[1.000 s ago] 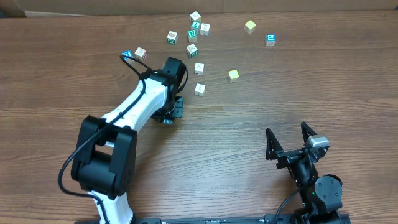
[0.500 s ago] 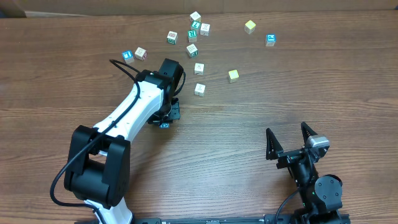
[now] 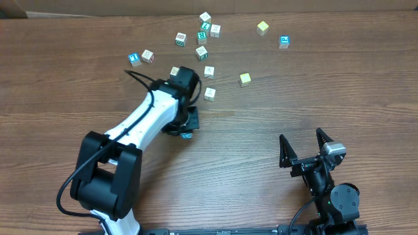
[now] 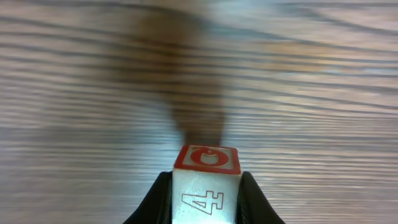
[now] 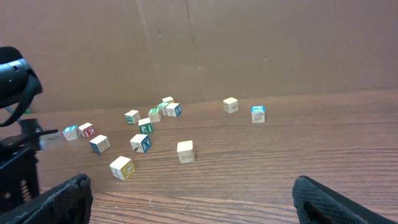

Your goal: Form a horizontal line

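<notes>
The left claw (image 4: 206, 199) is shut tight on a small pale wooden cube with a red top and a 4 on its side (image 4: 207, 160). One finger presses on each side of it. The cube seems to hang a little above the brown wooden surface (image 3: 294, 85), but the wood under it is blurry, so I cannot be sure. No straight row of touching cubes shows yet, so the line is not made, and the held cube looks like a piece for it. The spot right under the claw is bare wood. The closest loose block is a pale wooden cube (image 3: 209, 93) just past the claw and a bit to its right. A second pale cube (image 3: 209, 71) sits farther the same way, apart from the first. Those two go away from the claw, not side to side. A line that goes left to right would need the held cube set down beside the closest block, with flat faces touching, so I think the claw must go forward and a bit right. A plain yellow-green cube (image 3: 245, 79) is farther to the right and is not a letter block. The right claw (image 3: 304, 147) is open wide, holds nothing, and is well apart from all the blocks. The left arm is much nearer, so this job looks like its own.
</notes>
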Tool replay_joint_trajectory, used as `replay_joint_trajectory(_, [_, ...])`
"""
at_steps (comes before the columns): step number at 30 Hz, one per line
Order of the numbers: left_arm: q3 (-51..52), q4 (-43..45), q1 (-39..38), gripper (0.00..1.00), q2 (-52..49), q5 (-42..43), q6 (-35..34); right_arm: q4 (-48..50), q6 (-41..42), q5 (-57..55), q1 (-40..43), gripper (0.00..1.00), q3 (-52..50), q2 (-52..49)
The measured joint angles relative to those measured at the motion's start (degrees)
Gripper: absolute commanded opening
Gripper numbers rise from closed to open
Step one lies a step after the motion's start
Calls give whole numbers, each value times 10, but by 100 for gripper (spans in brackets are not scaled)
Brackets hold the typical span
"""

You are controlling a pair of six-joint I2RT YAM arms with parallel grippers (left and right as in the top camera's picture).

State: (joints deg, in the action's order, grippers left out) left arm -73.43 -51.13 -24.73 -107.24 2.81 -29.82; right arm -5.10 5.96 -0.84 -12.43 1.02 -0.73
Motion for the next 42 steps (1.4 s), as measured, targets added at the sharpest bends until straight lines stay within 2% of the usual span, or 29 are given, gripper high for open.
replay_joint_trajectory(8, [0, 73, -93, 12, 0, 2, -77, 0, 0, 0, 0, 100, 0, 0])
replay_joint_trajectory(14, [0, 85, -162, 12, 0, -45, -144, 0, 0, 0, 0, 100, 0, 0])
replay_joint_trajectory(17, [0, 89, -182, 11, 0, -62, -181, 0, 0, 0, 0, 100, 0, 0])
replay_joint_trajectory(21, [0, 105, -187, 8, 0, -79, -209, 0, 0, 0, 0, 100, 0, 0])
replay_joint_trajectory(25, [0, 129, -187, 8, -7, -90, -223, 0, 0, 0, 0, 100, 0, 0])
replay_joint_trajectory(31, [0, 160, -187, 15, -39, -91, -225, 0, 0, 0, 0, 100, 0, 0])
replay_joint_trajectory(37, [0, 163, -187, 33, -40, -91, -222, 0, 0, 0, 0, 100, 0, 0])
replay_joint_trajectory(42, [0, 163, -187, 32, -41, -91, -222, 0, 0, 0, 0, 100, 0, 0])
